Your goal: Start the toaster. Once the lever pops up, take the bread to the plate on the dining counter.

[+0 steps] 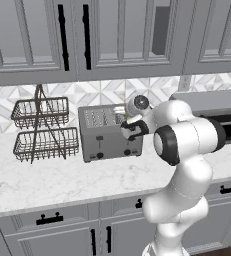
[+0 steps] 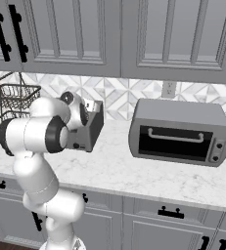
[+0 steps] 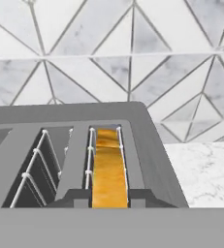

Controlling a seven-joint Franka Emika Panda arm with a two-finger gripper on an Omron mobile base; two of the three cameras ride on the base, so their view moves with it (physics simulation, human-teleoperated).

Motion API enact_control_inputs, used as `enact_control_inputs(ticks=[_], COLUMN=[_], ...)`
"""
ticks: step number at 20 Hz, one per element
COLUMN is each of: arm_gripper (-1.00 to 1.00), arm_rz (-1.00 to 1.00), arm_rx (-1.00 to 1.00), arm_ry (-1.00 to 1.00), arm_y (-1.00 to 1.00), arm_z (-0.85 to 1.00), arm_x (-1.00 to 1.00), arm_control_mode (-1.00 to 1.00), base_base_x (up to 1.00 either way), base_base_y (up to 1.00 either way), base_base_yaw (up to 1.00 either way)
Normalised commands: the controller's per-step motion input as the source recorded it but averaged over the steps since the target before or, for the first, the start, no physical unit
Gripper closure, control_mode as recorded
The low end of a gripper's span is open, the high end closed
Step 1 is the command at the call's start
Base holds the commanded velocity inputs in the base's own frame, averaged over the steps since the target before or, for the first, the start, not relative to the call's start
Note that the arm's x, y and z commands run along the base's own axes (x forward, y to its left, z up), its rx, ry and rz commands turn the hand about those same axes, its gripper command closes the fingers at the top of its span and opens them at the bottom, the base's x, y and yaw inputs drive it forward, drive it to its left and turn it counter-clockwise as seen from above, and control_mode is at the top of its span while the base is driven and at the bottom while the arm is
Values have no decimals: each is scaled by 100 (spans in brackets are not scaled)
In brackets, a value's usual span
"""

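Gripper (image 1: 128, 131) at right front top edge of boxy grey metal four-slot toaster (image 1: 107, 132); you cannot tell jaw state.

Left base view: wire two-tier basket rack (image 1: 41, 127) stands left, well apart. Open worktop in front.

Right base view: larger grey toaster oven (image 2: 180, 132) near right; swinging that way risks collision.

Hand view: golden-yellow slice of toast (image 3: 108, 167) sits low in rightmost slot. Slot wires close; off-centre descent may snag. Tiled wall just behind.
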Motion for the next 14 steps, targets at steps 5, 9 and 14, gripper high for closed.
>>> enact_control_inputs(ticks=[5, 9, 14], arm_gripper=[100, 100, 100], arm_rz=[0, 0, 0], arm_rx=[4, 7, 12], arm_ry=[-14, -10, -1], arm_y=[0, 0, 0], arm_z=[42, 83, 86], arm_x=[-20, -15, -34], arm_control_mode=[-100, -100, -100], base_base_x=[0, 0, 0], base_base_y=[0, 0, 0], base_base_yaw=[0, 0, 0])
